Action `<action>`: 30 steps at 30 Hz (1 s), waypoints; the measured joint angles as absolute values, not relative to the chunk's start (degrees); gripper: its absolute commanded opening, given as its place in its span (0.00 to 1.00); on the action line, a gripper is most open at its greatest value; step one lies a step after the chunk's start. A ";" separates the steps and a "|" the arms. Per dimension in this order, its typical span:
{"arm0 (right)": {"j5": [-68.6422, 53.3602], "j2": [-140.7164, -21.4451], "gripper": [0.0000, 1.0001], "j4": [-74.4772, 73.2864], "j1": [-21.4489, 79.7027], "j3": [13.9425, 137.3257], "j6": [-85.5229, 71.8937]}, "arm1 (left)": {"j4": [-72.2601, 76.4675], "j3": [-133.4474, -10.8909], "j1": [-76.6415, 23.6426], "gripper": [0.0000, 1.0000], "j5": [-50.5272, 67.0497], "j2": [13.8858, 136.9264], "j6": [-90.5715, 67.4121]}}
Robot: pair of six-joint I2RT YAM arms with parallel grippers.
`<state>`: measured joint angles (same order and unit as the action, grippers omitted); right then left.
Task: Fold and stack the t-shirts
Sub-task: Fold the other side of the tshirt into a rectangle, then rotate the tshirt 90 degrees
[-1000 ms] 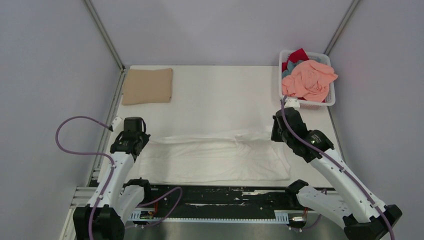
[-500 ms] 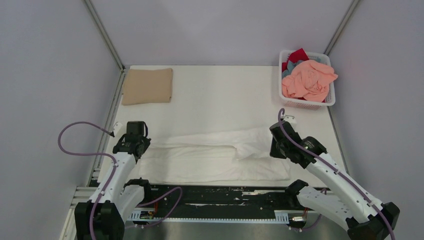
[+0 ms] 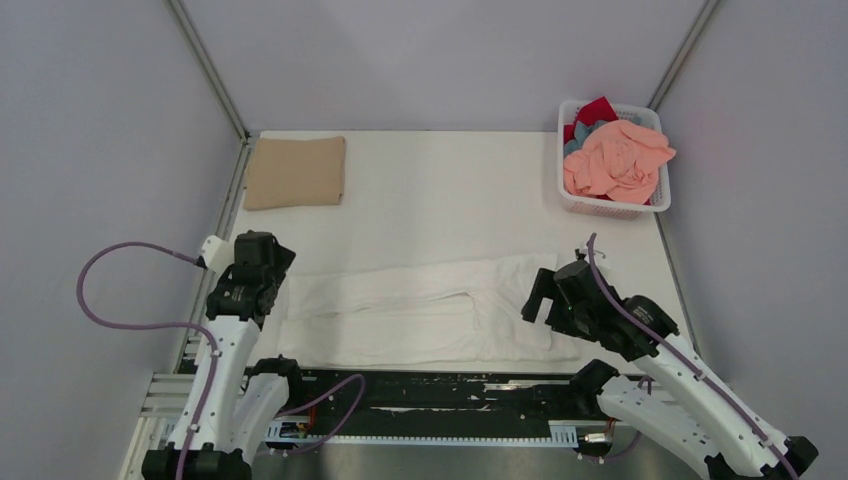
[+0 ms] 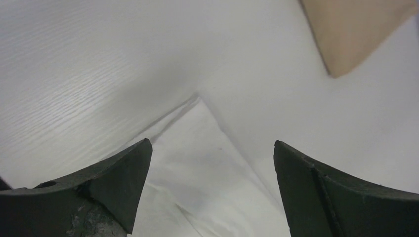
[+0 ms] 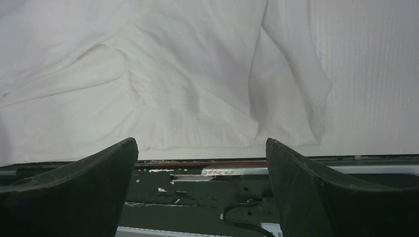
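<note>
A white t-shirt [image 3: 420, 318] lies folded into a long band along the table's near edge. My left gripper [image 3: 266, 258] hovers open over its left end, and a folded corner of the white t-shirt [image 4: 207, 173] shows between its fingers [image 4: 123, 173]. My right gripper [image 3: 541, 296] stands open above the right end, with the white t-shirt's rumpled sleeve [image 5: 291, 98] ahead of it. Neither gripper holds anything. A folded tan t-shirt [image 3: 296, 172] rests at the back left. Salmon pink [image 3: 615, 160], red [image 3: 598, 108] and grey-blue [image 3: 582, 136] t-shirts are heaped in the basket.
The white lattice basket [image 3: 613, 207] stands at the back right corner. A black rail [image 3: 430, 392] with cables runs along the table's near edge, right below the right gripper [image 5: 201, 139]. Grey walls close in the left, back and right sides.
The right gripper carried the white t-shirt's far edge toward the near edge, then both grippers opened and let go. The left arm rose, the right arm moved toward the near edge.
</note>
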<state>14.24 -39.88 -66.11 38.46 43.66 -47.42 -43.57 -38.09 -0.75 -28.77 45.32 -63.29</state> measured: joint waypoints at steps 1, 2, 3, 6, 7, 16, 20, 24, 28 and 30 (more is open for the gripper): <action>14.06 -39.00 1.00 -65.21 38.46 43.81 -47.42 | -42.52 -38.57 -0.75 1.00 -27.11 44.10 -61.89; 13.80 -38.48 1.00 -64.27 38.46 43.88 -47.42 | -40.93 -38.76 -0.75 1.00 -24.71 43.22 -60.31; 13.26 -38.17 1.00 -62.63 38.46 43.88 -47.35 | -39.11 -38.74 -0.78 1.00 -21.67 42.85 -58.81; 11.42 -39.29 1.00 -55.61 38.46 42.50 -47.27 | -31.40 -38.30 -1.21 1.00 -8.80 45.23 -54.35; 10.79 -40.60 1.00 -52.75 38.46 41.47 -47.29 | -28.93 -38.06 -2.76 1.00 -5.15 47.33 -53.06; 11.35 -58.30 1.00 -42.04 37.60 33.65 -52.69 | -21.08 -32.36 -12.47 1.00 7.20 65.21 -45.78; 10.76 -63.26 1.00 -37.76 34.20 30.74 -54.39 | -19.38 -28.99 -12.43 1.00 7.49 65.39 -45.71; 9.41 -68.14 1.00 -33.52 28.56 32.42 -54.06 | -16.69 -27.64 -12.40 1.00 7.49 64.75 -45.95; 7.97 -79.61 1.00 -27.35 22.02 40.12 -50.78 | -14.09 -26.70 -12.91 1.00 7.92 64.38 -47.07; 7.57 -87.18 1.00 -25.47 20.14 47.22 -48.21 | -13.23 -26.44 -13.56 1.00 8.03 64.29 -47.88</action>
<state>7.57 -87.18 -25.47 20.14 47.22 -48.21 -13.23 -26.44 -13.56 8.03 64.29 -47.88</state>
